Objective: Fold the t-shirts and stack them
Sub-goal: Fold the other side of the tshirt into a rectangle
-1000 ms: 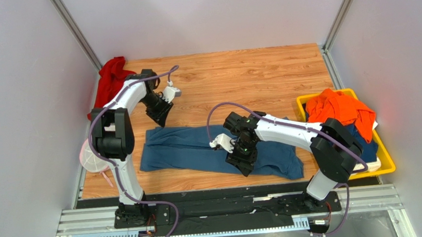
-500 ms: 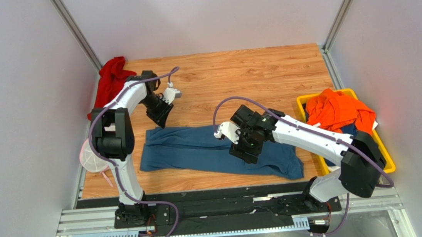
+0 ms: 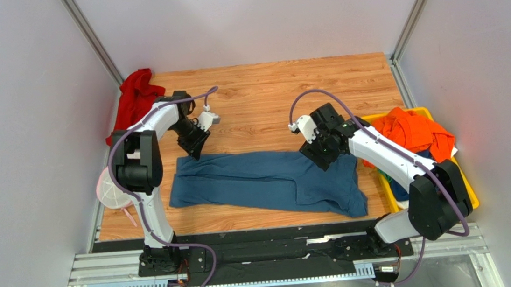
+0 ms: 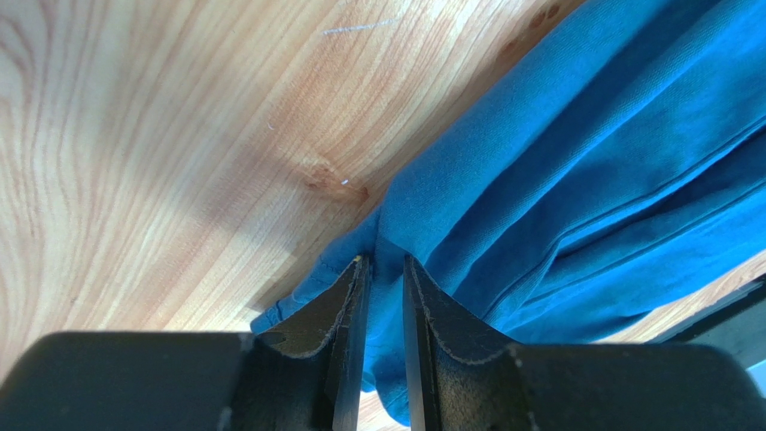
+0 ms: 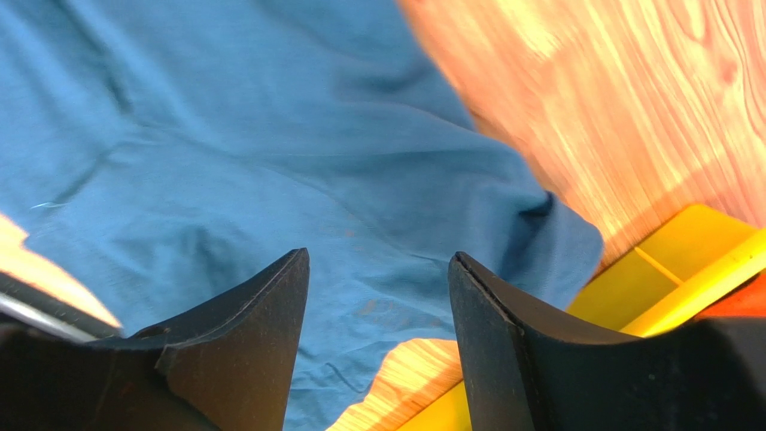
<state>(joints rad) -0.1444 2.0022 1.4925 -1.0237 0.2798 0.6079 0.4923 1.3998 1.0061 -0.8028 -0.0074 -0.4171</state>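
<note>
A teal-blue t-shirt [image 3: 262,181] lies stretched from left to right across the wooden table [image 3: 281,92]. My left gripper [image 3: 192,149] is at its far left corner, shut on a pinch of the blue cloth [image 4: 557,162]; the cloth runs up between its fingertips [image 4: 385,260]. My right gripper [image 3: 325,159] hangs open above the shirt's far right part [image 5: 225,153], with nothing between its fingers [image 5: 378,256]. An orange t-shirt [image 3: 409,132] is heaped in the yellow bin [image 3: 469,197] on top of a navy one [image 3: 445,178].
The yellow bin's wall [image 5: 665,260] stands just right of my right gripper. A red cloth [image 3: 133,99] is bunched in the far left corner. A round white-and-pink mesh disc [image 3: 109,193] sits at the table's left edge. Grey walls close in three sides.
My right gripper has left the middle of the blue shirt and swung back and right toward the bin, its jaws wider. The left gripper kept its hold and barely shifted.
</note>
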